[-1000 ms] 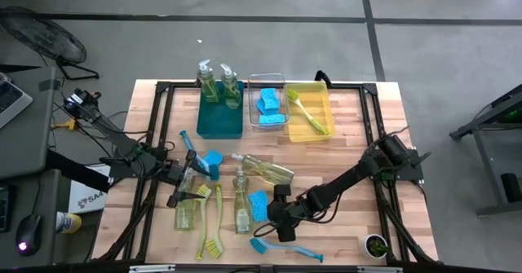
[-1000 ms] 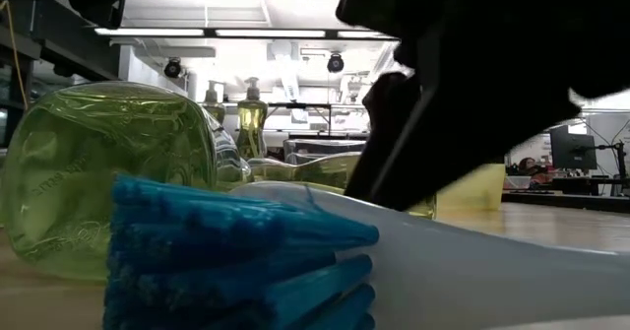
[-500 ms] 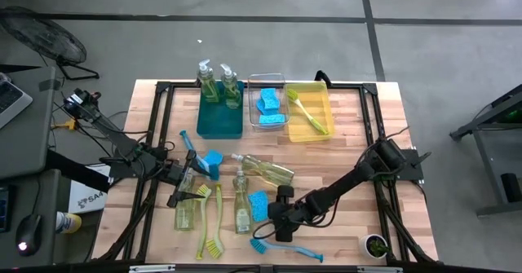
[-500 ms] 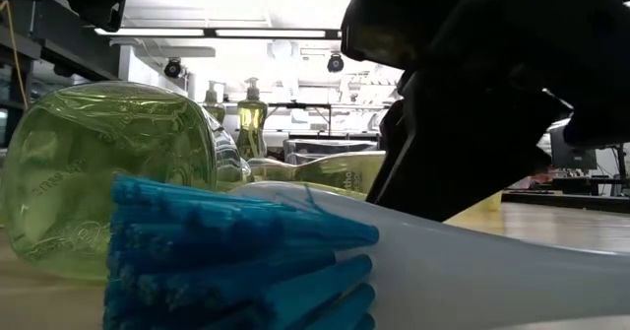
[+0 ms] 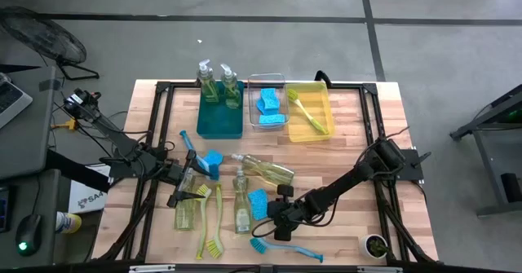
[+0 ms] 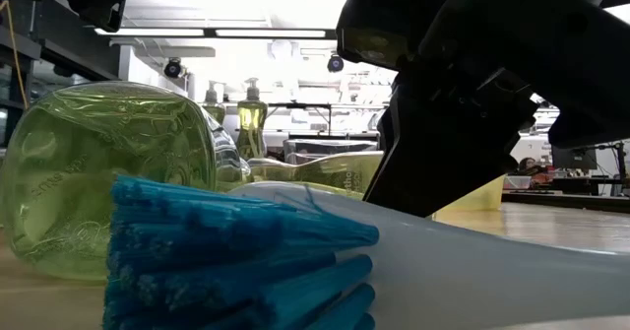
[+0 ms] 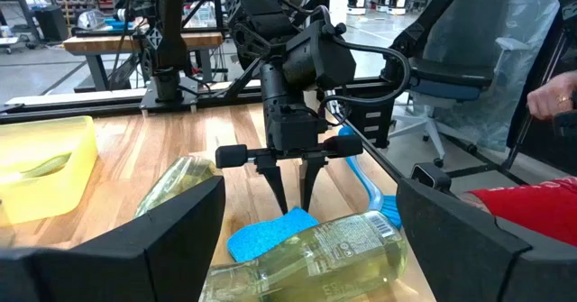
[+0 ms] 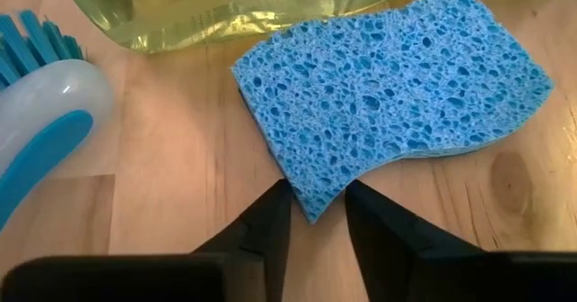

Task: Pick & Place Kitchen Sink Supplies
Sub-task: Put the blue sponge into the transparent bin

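Three bins line the desk's far edge; bottles, brushes and a sponge lie scattered toward its near edge.

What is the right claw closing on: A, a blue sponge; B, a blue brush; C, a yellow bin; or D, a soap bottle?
A: the right wrist view shows the right claw pinching a corner of the blue sponge between its fingers.
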You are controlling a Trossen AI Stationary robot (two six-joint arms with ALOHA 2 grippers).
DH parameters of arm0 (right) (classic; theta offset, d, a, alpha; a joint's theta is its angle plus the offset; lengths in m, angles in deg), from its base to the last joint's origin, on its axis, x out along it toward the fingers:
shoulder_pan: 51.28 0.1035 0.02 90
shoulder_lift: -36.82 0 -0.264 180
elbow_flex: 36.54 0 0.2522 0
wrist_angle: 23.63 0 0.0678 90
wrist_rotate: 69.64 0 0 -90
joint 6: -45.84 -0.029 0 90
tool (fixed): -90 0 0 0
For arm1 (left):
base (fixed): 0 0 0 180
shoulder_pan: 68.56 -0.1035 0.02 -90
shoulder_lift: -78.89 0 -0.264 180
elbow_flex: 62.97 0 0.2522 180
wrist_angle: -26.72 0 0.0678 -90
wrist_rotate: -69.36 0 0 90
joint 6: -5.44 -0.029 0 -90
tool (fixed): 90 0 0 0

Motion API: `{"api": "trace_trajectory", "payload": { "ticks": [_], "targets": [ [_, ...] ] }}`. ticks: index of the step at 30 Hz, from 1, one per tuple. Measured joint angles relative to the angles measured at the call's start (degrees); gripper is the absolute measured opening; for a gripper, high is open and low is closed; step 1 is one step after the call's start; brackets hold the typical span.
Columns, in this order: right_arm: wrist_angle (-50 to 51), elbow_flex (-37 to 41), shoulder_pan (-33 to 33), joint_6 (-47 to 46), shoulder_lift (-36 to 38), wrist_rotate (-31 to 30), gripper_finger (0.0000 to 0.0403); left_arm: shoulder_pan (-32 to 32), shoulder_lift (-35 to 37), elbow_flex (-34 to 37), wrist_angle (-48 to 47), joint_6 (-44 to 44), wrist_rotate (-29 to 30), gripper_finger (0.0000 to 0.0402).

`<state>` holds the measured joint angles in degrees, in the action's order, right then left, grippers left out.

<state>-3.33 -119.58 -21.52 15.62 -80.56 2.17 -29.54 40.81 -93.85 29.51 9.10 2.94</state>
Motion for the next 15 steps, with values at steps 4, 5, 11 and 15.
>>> {"api": "trace_trajectory", "payload": {
  "ticks": [4,5,11,15],
  "targets": [
    [-0.02,0.00,0.02,-0.02,0.00,0.12,0.0067,0.00,0.00,0.00,-0.02,0.28,0.13,0.0321],
    [-0.04,0.00,0.02,-0.02,0.00,0.12,0.0058,0.00,0.00,0.00,-0.02,0.37,0.13,0.0321],
    [-0.28,0.00,0.04,0.03,0.00,0.76,0.0005,0.00,0.00,0.00,-0.06,0.67,0.13,0.0321],
    [-0.26,0.00,0.04,-1.09,0.00,0.56,0.0005,0.00,0.00,0.00,-0.07,0.68,0.13,0.0321]
  ]
}}
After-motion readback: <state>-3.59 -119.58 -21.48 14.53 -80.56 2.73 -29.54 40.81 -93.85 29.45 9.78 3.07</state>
